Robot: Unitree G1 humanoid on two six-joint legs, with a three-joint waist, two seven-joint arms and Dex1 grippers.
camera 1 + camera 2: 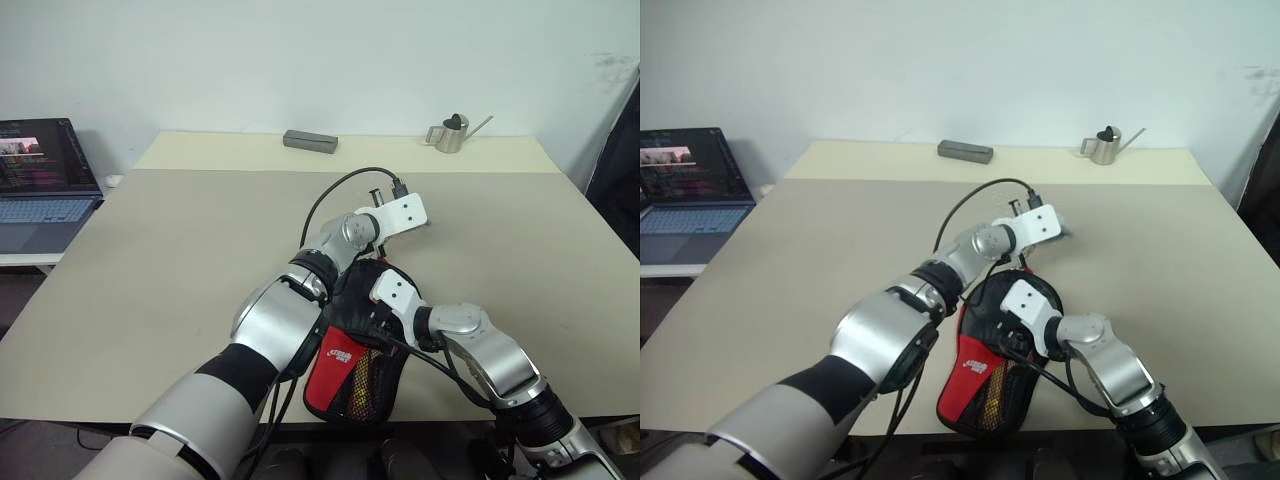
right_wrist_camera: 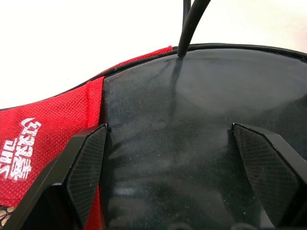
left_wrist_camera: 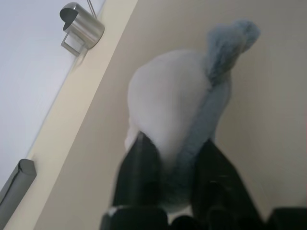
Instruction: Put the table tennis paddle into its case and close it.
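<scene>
The case [image 1: 345, 375], black fabric with a red mesh pocket and a white logo, lies near the table's front edge. The case's glossy black face [image 2: 182, 120] joins its red fabric [image 2: 43, 134]; the table tennis paddle is not in view. My right gripper [image 2: 170, 143] hovers just over that black face, open, fingers spread wide. Farther out over the table, my left gripper [image 3: 175, 163] has its two black fingers against the sides of a small white-grey ball [image 3: 172, 105] with a fuzzy grey tip.
A laptop [image 1: 45, 180] sits on a lower desk to the left. At the table's far edge are a flat grey box [image 1: 310, 141] and a small metal watering can [image 1: 452, 134]. A black cable [image 1: 335, 195] loops above my left wrist.
</scene>
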